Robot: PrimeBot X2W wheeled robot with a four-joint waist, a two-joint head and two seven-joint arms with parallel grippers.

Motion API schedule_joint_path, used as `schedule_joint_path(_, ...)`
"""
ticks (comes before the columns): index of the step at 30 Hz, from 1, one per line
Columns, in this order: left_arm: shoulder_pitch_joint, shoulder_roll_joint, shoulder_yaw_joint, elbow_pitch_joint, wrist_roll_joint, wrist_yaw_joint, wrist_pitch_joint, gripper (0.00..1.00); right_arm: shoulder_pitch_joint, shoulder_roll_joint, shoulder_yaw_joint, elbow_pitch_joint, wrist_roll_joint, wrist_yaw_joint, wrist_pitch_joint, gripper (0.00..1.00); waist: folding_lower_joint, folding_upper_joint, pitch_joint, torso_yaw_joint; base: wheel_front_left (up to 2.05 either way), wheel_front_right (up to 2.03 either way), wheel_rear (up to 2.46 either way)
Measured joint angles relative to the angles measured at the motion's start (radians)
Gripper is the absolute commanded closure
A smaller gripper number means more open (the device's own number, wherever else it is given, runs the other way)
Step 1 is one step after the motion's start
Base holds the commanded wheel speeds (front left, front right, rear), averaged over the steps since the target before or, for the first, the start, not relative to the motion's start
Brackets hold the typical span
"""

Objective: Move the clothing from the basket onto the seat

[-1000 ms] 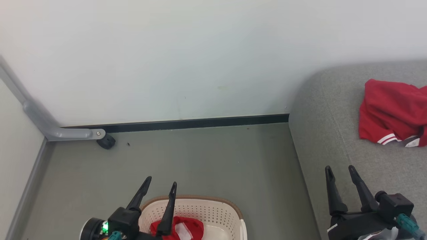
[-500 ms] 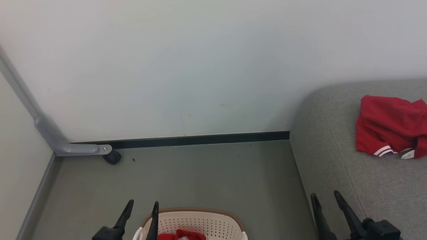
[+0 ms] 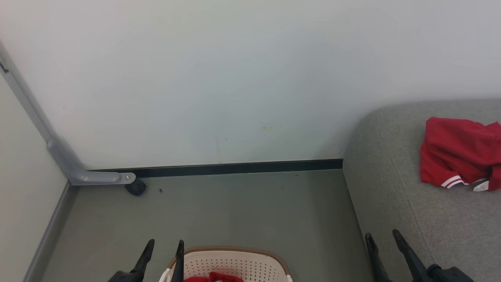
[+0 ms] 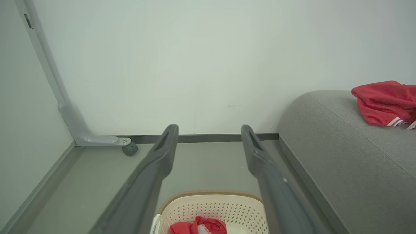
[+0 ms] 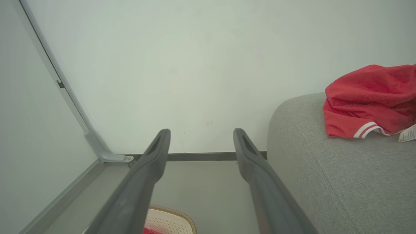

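A red garment [image 3: 460, 154] with a white-striped cuff and a white label lies crumpled on the grey seat [image 3: 422, 219] at the right; the same garment [image 4: 386, 102] [image 5: 370, 100] and seat [image 4: 341, 156] [image 5: 325, 182] appear in both wrist views. The cream basket [image 3: 231, 263] with a brown rim sits on the floor at the bottom edge, a second red garment [image 3: 219, 278] [image 4: 198, 226] inside it. My left gripper [image 3: 165, 244] [image 4: 209, 130] is open and empty above the basket's near-left side. My right gripper [image 3: 382, 237] [image 5: 201, 133] is open and empty over the seat's left edge.
A white wall and dark baseboard [image 3: 235, 168] close the back. A grey metal bracket [image 3: 94, 178] with a small black caster [image 3: 136, 188] stands at the left corner beside a pale panel. Grey-green floor [image 3: 242, 211] lies between basket, wall and seat.
The head view has tilted upward, so wall, floor and seat sit lower in frame. Both grippers show less of themselves at the bottom edge. Both stay open and empty.
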Motion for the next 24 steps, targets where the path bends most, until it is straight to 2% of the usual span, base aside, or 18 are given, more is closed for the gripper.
schedule_joint_path(24, 0.001, -0.014, 0.024, -0.003, 0.044, 0.0, 0.0, 0.0, 0.015, -0.002, -0.001, -0.093, 0.0, -0.01, 0.023, 0.0, 0.0, 0.0, 0.046, 0.004, 0.0, 0.0, 0.0)
